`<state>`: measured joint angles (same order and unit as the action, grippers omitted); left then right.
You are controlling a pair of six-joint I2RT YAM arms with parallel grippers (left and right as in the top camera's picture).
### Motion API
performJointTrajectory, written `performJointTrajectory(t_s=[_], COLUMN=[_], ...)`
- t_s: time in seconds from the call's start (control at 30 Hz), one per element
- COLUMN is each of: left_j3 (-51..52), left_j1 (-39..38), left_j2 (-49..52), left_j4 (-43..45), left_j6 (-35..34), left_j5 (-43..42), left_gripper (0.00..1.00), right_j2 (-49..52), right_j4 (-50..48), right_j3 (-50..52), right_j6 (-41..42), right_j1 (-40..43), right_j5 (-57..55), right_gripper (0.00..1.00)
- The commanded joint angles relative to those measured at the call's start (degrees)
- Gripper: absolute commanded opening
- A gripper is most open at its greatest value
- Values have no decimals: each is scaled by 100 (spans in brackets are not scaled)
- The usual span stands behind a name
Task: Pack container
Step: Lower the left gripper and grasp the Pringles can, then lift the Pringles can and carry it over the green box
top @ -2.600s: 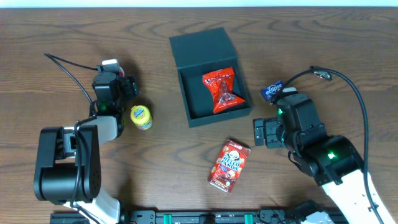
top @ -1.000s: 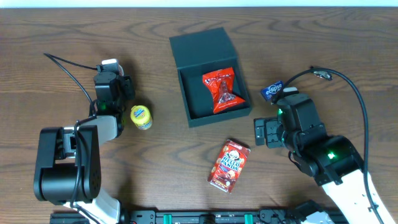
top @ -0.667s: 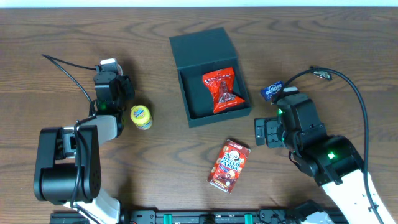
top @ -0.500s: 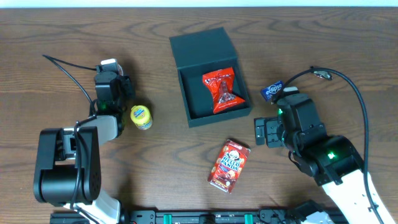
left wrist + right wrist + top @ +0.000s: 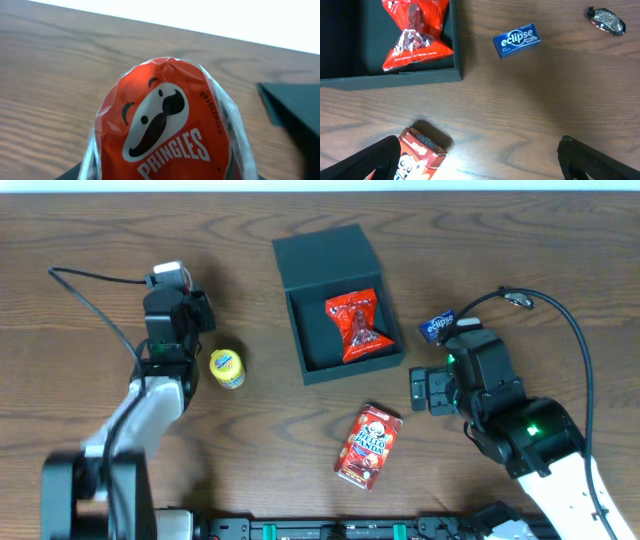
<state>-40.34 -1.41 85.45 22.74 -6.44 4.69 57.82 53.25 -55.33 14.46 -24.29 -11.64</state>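
Wooden table (image 5: 530,240), container (image 5: 325,258) near right claw (image 5: 419,392)

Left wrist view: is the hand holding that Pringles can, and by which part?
Likely yes: the Pringles can fills the view at the left hand, but the fingers and gripped part are hidden.

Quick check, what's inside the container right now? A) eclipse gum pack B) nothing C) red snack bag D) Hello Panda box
C: the red snack bag lies inside the open container, while the eclipse pack and Hello Panda box sit on the table outside it.
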Motion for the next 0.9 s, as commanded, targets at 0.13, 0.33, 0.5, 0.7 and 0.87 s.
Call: performJointTrajectory(t_s=[0.13,0.33,0.5,0.7,0.87], left_j3=[-1740,-3908,-5407,-6478,-7136], left_j1=[-389,-1001,-1187,-1303,-1740], left_j2=[-1071,-1040,-680,284,1386], left_j4=[-3338,-5805,-7117,-8356,-9152], left_j6=[-452,-610,-903,-861,-765], left_j5=[170,72,-1102,-2533,-2734], left_gripper=[6,6,6,6,6], right_j2=[-7,-7,-7,-7,-7], right_j4=[11,39,164,205,280], right_j3=[0,0,0,0,0], right_j6=[50,50,50,50,52], right_j1=[-55,-55,-55,-55,-55], right_j5=[-105,-105,-105,-103,-103], right_gripper=[99,99,99,99,99])
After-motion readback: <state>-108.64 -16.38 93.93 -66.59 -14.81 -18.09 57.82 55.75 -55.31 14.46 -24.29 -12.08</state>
